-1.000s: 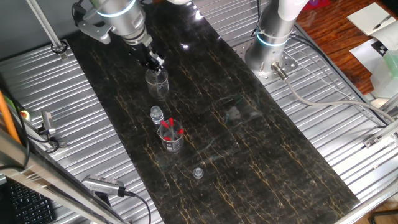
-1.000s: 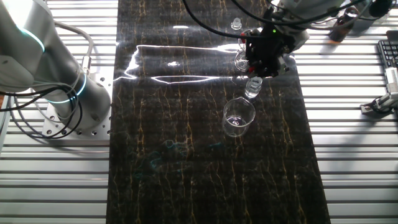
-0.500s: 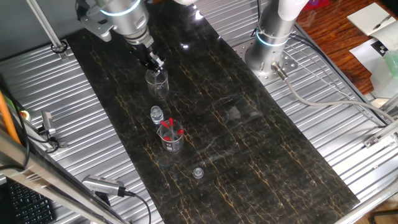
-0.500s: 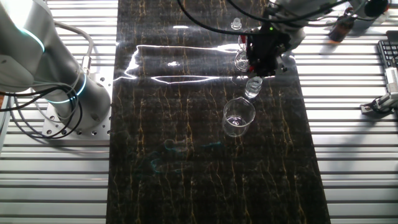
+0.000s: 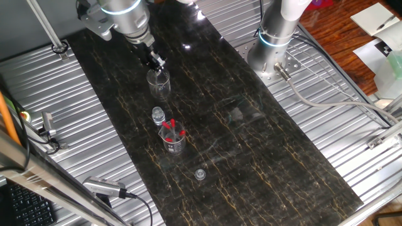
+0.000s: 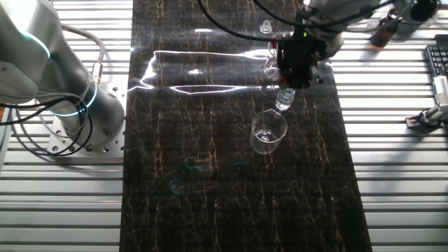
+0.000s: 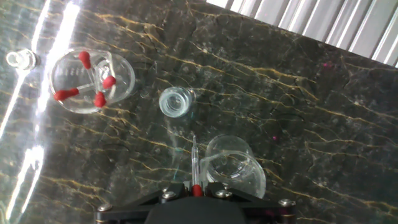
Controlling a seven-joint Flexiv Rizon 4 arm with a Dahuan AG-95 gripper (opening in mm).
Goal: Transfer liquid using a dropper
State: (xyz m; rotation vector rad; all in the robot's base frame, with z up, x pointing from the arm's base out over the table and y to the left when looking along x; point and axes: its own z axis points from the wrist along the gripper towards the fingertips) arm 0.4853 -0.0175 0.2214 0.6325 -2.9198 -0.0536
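Observation:
My gripper (image 7: 196, 188) is shut on a dropper (image 7: 194, 163), its red bulb pinched between the jaws and its thin glass tip pointing down. The tip hangs just left of an empty clear beaker (image 7: 233, 172) and near the small clear vial (image 7: 175, 101). A second beaker (image 7: 91, 79) holds several more red-bulbed droppers. In one fixed view the gripper (image 5: 155, 62) hovers just above the empty beaker (image 5: 159, 84), with the vial (image 5: 157, 115) and the dropper beaker (image 5: 173, 137) in a row nearer the camera. In the other fixed view the gripper (image 6: 292, 73) covers the dropper beaker.
A small clear cap (image 5: 200, 174) lies on the dark marble mat (image 5: 251, 157), also in the hand view (image 7: 18, 59). A second arm's base (image 5: 275, 47) stands at the mat's far edge. Ribbed metal table surrounds the mat.
The gripper with the dropper has barely moved; beakers, vial and cap have not moved.

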